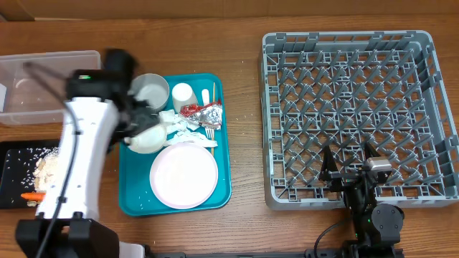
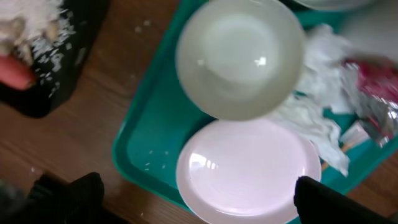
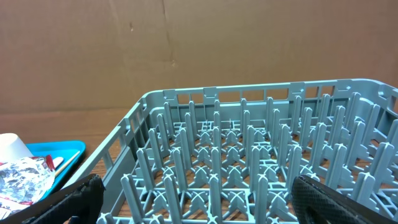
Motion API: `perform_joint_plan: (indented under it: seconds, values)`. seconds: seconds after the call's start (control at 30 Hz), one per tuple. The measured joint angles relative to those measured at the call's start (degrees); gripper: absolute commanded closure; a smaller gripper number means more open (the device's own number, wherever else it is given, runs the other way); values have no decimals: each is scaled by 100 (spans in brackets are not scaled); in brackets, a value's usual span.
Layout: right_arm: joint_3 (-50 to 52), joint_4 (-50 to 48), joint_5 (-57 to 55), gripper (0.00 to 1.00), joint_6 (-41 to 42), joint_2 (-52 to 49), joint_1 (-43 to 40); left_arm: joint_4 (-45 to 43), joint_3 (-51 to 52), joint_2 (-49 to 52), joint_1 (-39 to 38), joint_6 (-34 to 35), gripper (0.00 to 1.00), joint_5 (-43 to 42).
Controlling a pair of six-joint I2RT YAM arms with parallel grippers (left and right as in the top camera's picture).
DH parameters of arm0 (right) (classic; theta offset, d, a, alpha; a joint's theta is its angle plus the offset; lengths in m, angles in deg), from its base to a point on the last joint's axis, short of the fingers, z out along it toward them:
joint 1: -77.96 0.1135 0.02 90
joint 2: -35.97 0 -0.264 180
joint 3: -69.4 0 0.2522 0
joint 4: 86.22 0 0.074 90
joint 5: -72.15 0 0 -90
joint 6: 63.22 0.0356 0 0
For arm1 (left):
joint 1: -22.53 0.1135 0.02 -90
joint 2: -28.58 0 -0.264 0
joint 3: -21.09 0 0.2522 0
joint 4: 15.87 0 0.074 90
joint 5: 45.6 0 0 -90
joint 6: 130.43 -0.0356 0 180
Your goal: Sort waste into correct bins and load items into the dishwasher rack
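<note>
Held jaws wide & empty both sides: swept left gripper (image 2: 199,196) past tray's left edge beside pink plate (image 2: 249,171), white bowl (image 2: 239,56) at its 12 o'clock (wrist view), prob. spread for its next grab, and parked right gripper (image 1: 348,163) at 6 o'clock edge of dishwasher rack (image 1: 348,93), prob. clear of loading.

Soft, even light from above, faint shadows. The left wrist view is motion-blurred: ahead of the left gripper (image 2: 200,202) the white bowl (image 2: 239,59) carries small glare spots, and the foil (image 2: 380,118) beside it smears. The right wrist view shows the rack (image 3: 249,155) sharp.
</note>
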Motion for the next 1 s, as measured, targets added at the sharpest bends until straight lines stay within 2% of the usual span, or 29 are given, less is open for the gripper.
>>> perform_joint_plan:
  seconds: [0.27,0.53,0.73,1.0]
  values:
    - [0,-2,-2,0,2,0,0,22,0,9,1578,63,0,-7]
    - [0,-9,-2,0,0,0,0,-798,0,9,2455,129,0,-7]
    - [0,-273,-35,0,0,0,0,-841,0,9,2592,354,0,-7]
    - [0,-24,-42,0,0,0,0,-841,0,9,2592,393,0,166]
